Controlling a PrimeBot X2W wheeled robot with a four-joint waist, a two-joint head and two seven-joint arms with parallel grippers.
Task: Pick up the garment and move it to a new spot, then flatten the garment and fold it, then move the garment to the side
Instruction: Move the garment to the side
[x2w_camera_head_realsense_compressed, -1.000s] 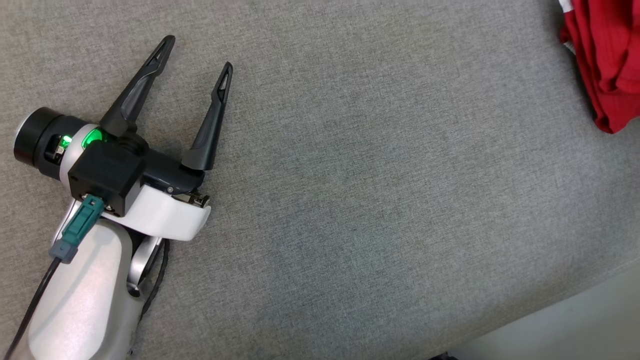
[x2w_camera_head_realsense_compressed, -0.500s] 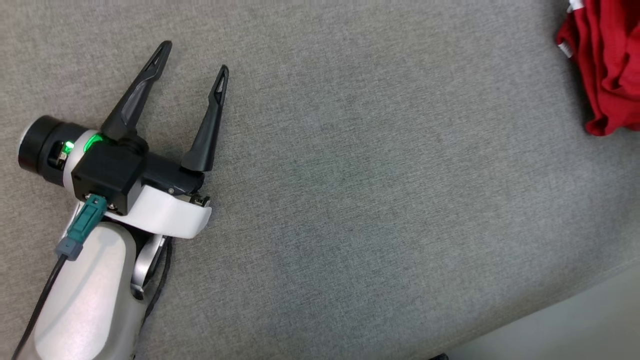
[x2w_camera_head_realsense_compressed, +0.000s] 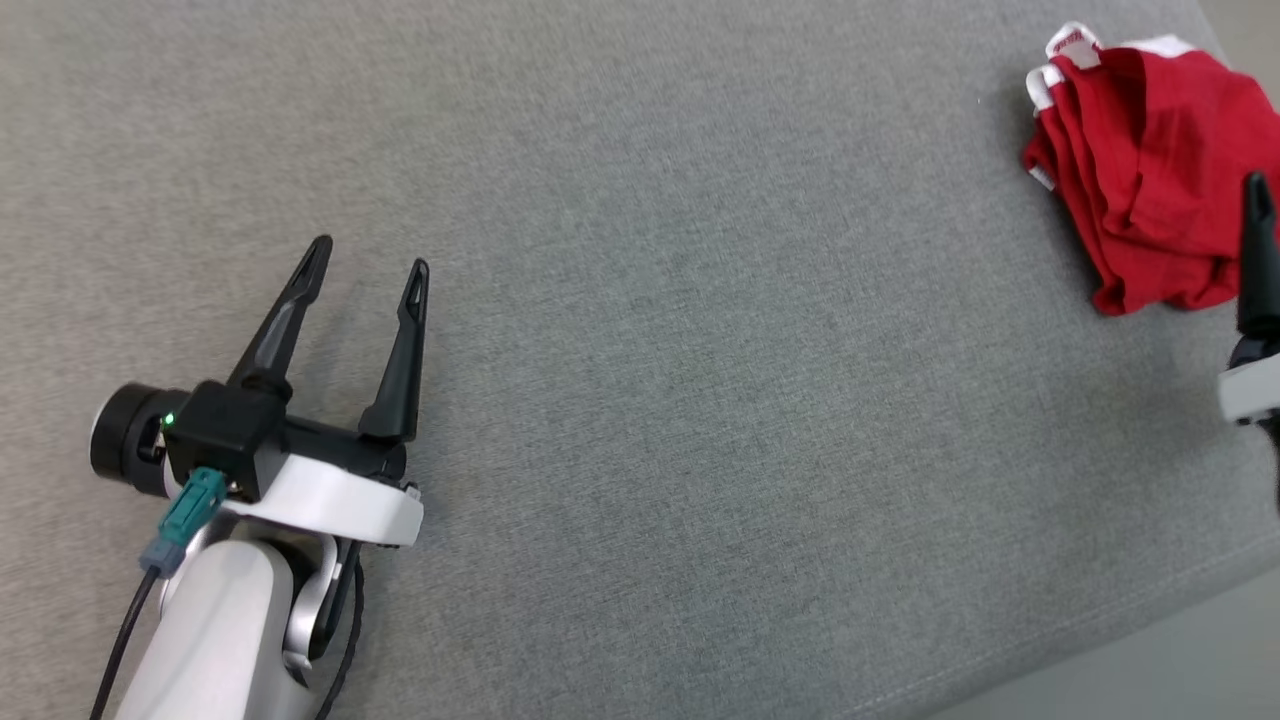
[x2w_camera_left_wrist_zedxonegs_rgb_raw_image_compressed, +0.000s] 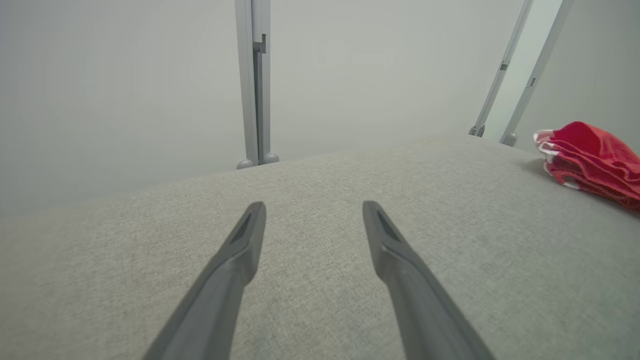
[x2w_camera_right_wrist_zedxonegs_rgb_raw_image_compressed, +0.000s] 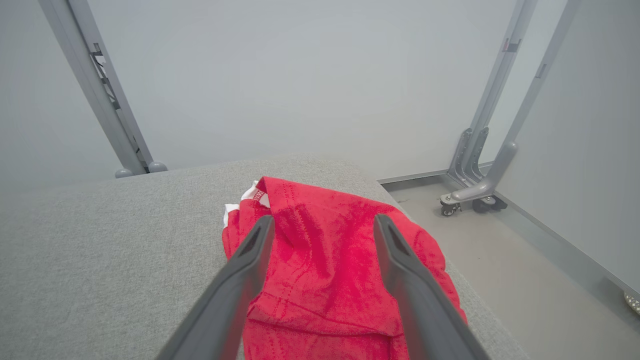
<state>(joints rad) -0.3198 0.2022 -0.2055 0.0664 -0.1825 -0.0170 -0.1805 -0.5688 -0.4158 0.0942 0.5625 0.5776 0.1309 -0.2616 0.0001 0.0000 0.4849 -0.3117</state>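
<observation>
Nearest to us, at the near left of the grey cloth-covered table (x2w_camera_head_realsense_compressed: 700, 400), the left gripper (x2w_camera_head_realsense_compressed: 370, 255) lay low over bare cloth. Its two dark fingers were spread wide, with nothing between them and nothing near them. At the near right, the right gripper (x2w_camera_right_wrist_zedxonegs_rgb_raw_image_compressed: 324, 218) also had its two fingers spread apart. In the right wrist view they hovered over the garment (x2w_camera_head_realsense_compressed: 1140, 170), and we saw no fabric pinched between them.

The garment sat further off, at the far right corner of the table, close to both edges and well apart from the left gripper. It was a red bundle with white trim showing at its far left end. It lay in several stacked layers, folded loosely rather than neatly.

We judged that the last step was in hand: the folded garment had been set at the side and let go. The next move would then call for the right arm to lift straight back, so that neither fingertip caught a fold and dragged the stack open. The left arm had nothing to do.

We counted one garment, one table and two grippers, each with two fingers. Beyond the table, in the right wrist view, we counted three grey metal posts (x2w_camera_right_wrist_zedxonegs_rgb_raw_image_compressed: 95, 95), one at the far left and two at the far right, standing on a pale floor (x2w_camera_right_wrist_zedxonegs_rgb_raw_image_compressed: 525, 280) against a plain wall.
</observation>
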